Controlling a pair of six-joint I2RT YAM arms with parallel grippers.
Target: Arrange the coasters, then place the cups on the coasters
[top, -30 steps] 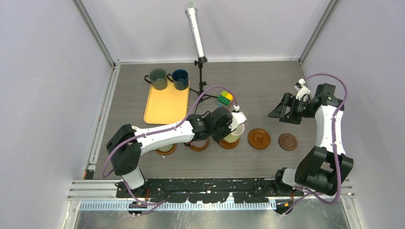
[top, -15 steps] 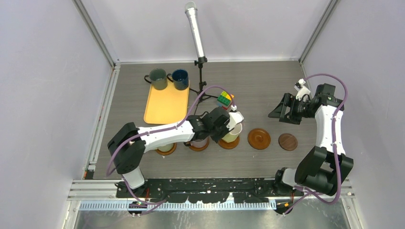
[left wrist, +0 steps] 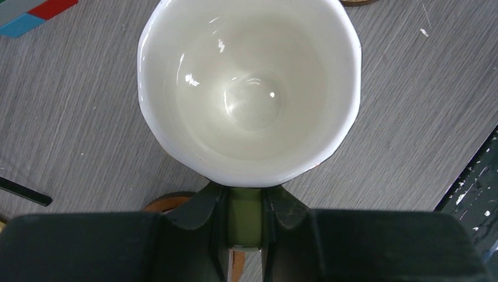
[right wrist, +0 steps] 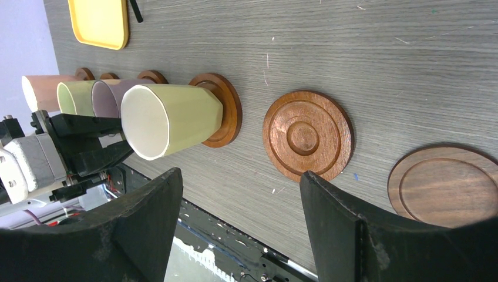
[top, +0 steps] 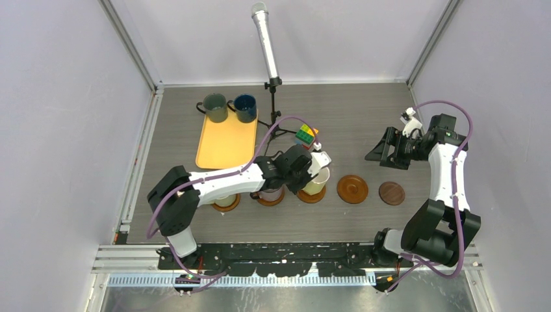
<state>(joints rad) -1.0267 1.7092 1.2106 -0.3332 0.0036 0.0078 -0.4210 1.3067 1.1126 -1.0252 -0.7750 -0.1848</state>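
Tray sits toward the far-left corner of the table. The dark grey-green mug and navy mug stand side by side on its far end.

Left arm is stretched low from the near-left base, rightward along the near edge, with its wrist over the mug row. Seen from the right wrist, the row runs left to right: pink mug, pale green mug, mauve mug, cream-yellow mug, each on its own wooden disc.

Left gripper is pinched narrow on the cream-yellow mug's handle, with the mug upright and its mouth open to the wrist camera. Its base meets the fourth coaster; cannot tell if it is fully seated. Multicoloured cube lies just beyond it, beside the mic stand.

Next right is the ringed coaster, bare, then the darker coaster, also bare. Both are near the near edge and apart from each other.

Right arm rises from the near-right base, elbow folded and forearm upright, with its wrist turned left. Right gripper hangs above the table beyond the two bare discs, fingers spread wide and holding nothing.
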